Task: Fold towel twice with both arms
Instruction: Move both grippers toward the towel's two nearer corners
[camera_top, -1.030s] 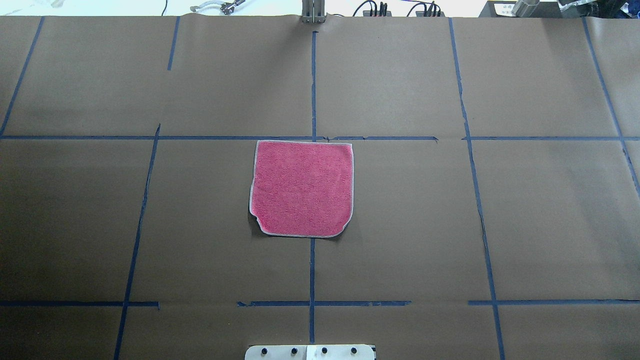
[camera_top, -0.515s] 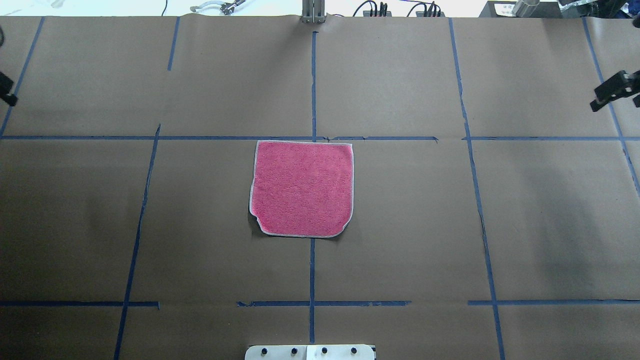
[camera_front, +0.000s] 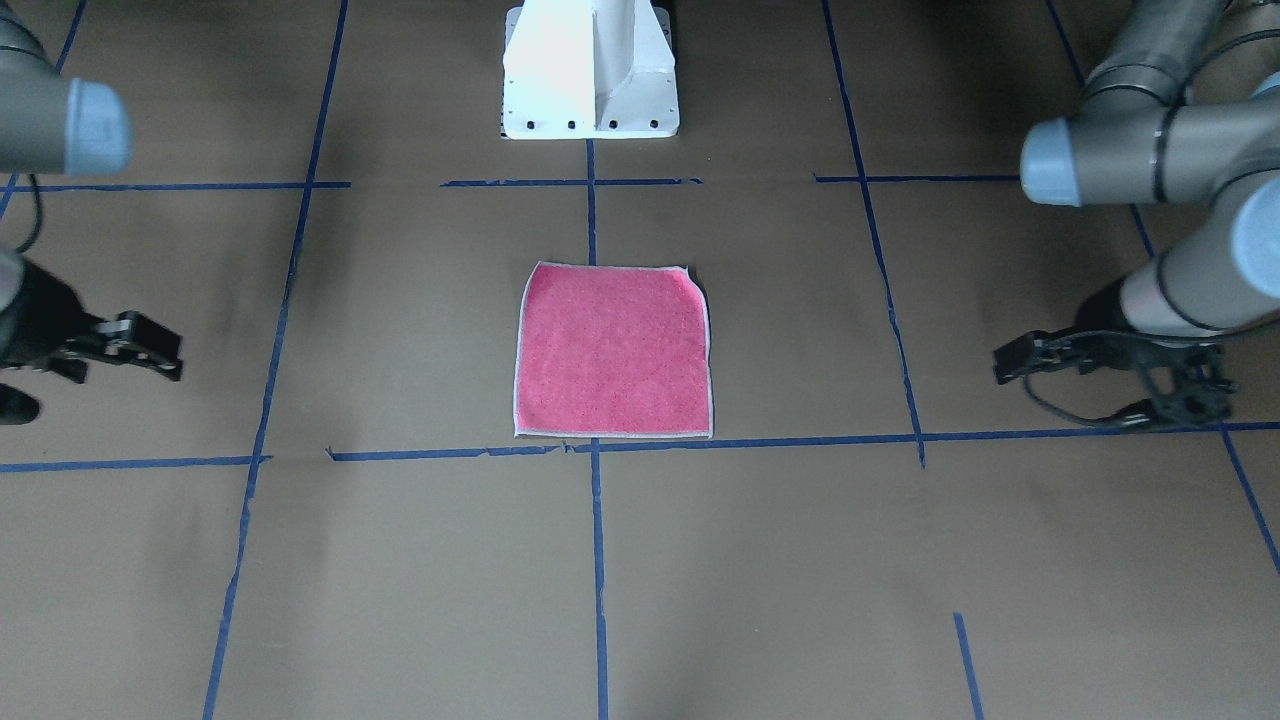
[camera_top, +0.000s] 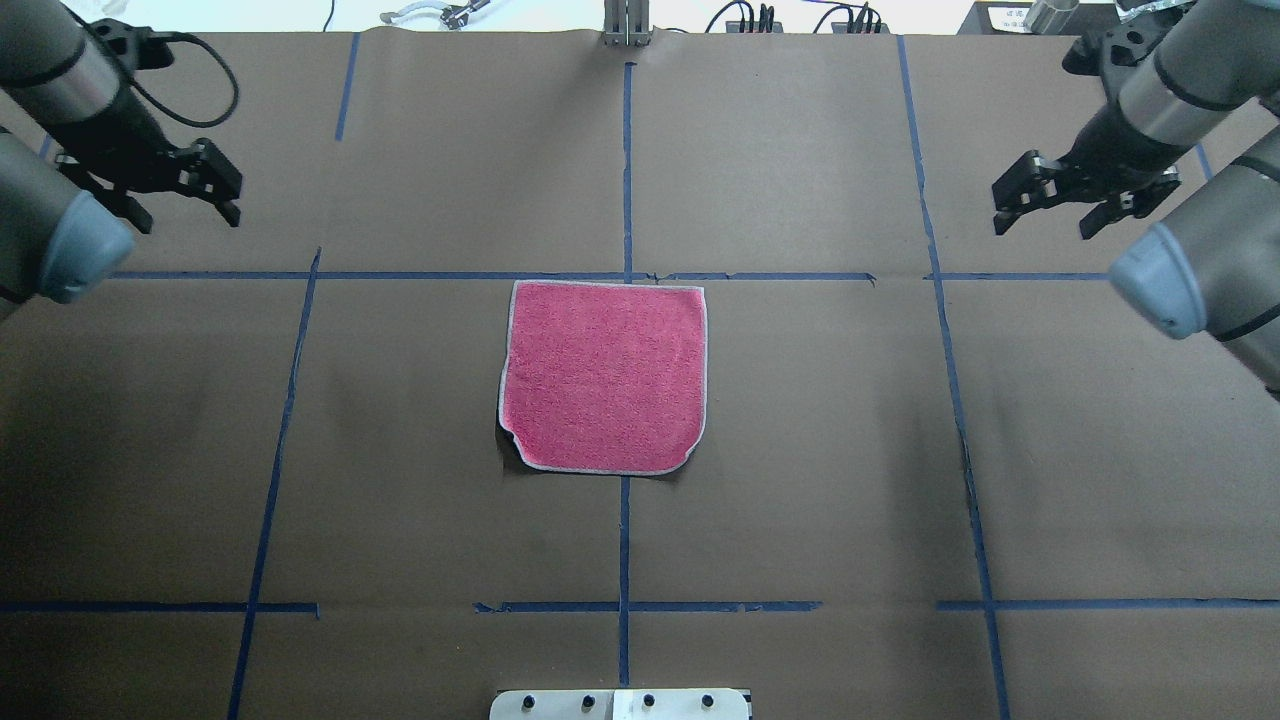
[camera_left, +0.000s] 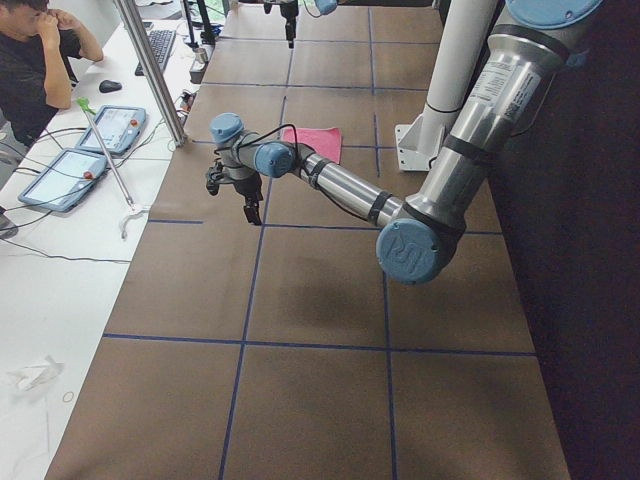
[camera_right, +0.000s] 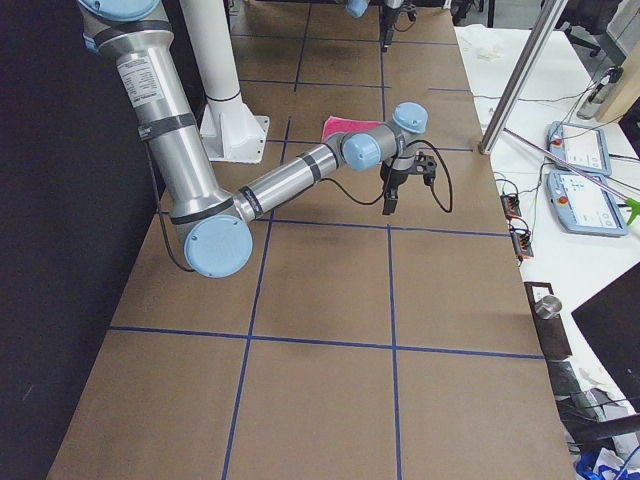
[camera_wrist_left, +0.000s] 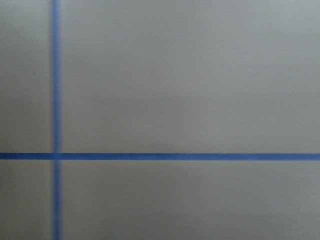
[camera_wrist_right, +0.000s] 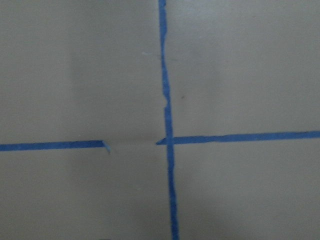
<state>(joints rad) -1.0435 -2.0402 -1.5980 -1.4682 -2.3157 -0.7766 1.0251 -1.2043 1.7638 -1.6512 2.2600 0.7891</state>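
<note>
The towel (camera_top: 603, 377) lies flat and unfolded at the table's middle, pink-red face up with pale grey edging; its near left corner is slightly curled. It also shows in the front view (camera_front: 613, 350). My left gripper (camera_top: 188, 212) hangs open and empty over the far left of the table, well apart from the towel. My right gripper (camera_top: 1042, 222) hangs open and empty over the far right, also well apart. Both wrist views show only brown paper and blue tape, with no fingers in view.
The table is covered in brown paper (camera_top: 800, 450) with a grid of blue tape lines (camera_top: 625, 540). The white pedestal base (camera_front: 590, 70) stands at the robot's side. A metal post (camera_top: 627, 25) stands at the far edge. An operator (camera_left: 35, 60) sits beyond it.
Both arms have swung in from the sides; one second ago neither was in the overhead view. The grippers now hang over the far left and far right. The towel has not moved.
</note>
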